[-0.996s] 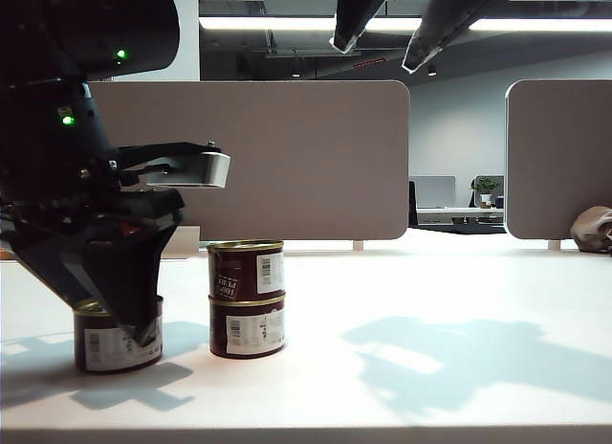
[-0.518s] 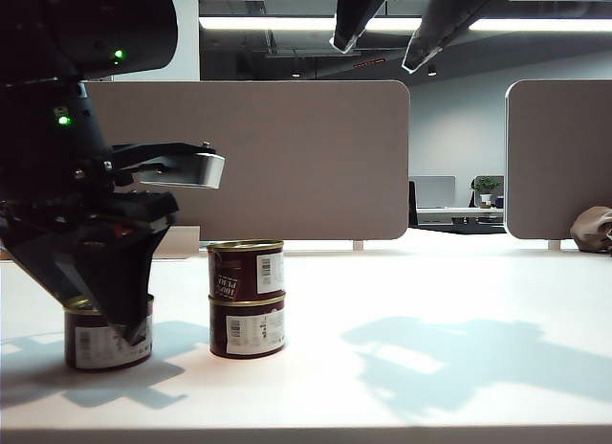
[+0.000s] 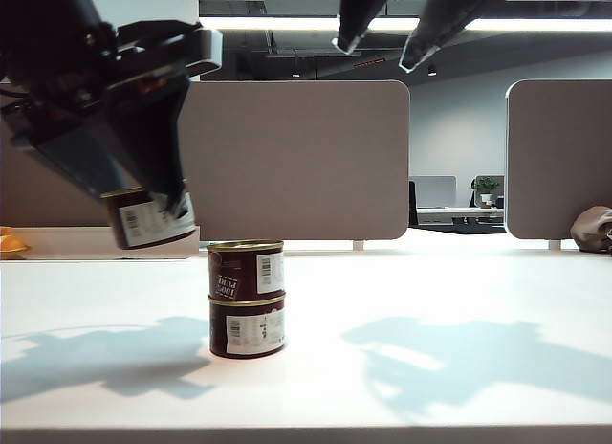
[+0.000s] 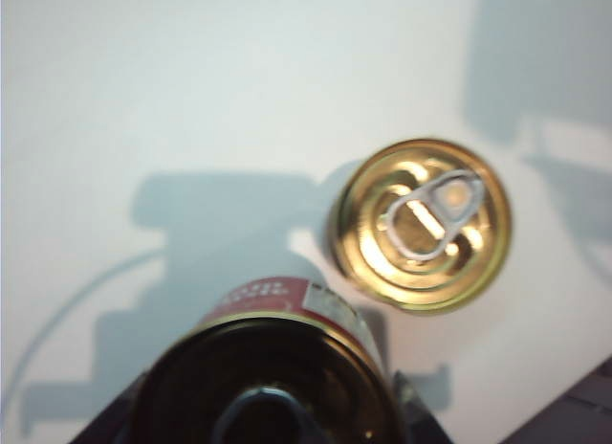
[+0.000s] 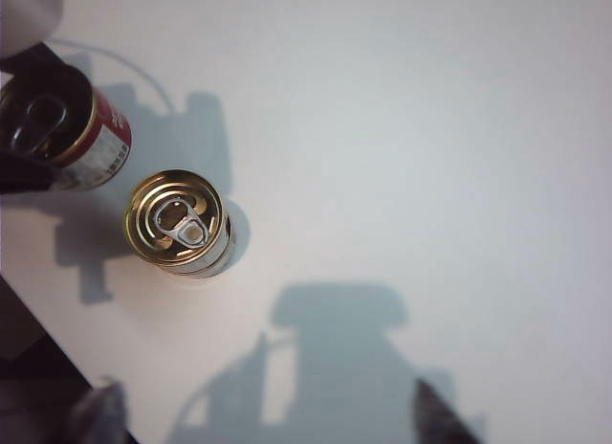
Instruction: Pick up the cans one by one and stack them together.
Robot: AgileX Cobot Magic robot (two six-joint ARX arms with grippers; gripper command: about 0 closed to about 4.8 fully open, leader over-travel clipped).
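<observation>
Two cans stand stacked on the white table, a top can (image 3: pixel 247 270) on a bottom can (image 3: pixel 247 327); the stack's gold pull-ring lid (image 4: pixel 421 224) (image 5: pixel 177 224) faces up. A third can (image 3: pixel 148 219) (image 4: pixel 268 367) (image 5: pixel 67 128) hangs tilted in the air left of the stack, its base about level with the stack's top. My left gripper (image 3: pixel 143 200) (image 4: pixel 266 420) is shut on it, a dark finger on each side. My right gripper (image 3: pixel 378 50) (image 5: pixel 268 415) hangs high above the table to the right of the stack, open with nothing between its fingers.
Grey partition panels (image 3: pixel 296 157) stand along the table's back edge. An orange object (image 3: pixel 10 243) lies at the far left and a brown bundle (image 3: pixel 593 229) at the far right. The table's front edge (image 3: pixel 306 430) runs close below the stack.
My left gripper has lifted the third can off the table, up to the height of the stack's top and slightly toward it. The right arm has not moved.
</observation>
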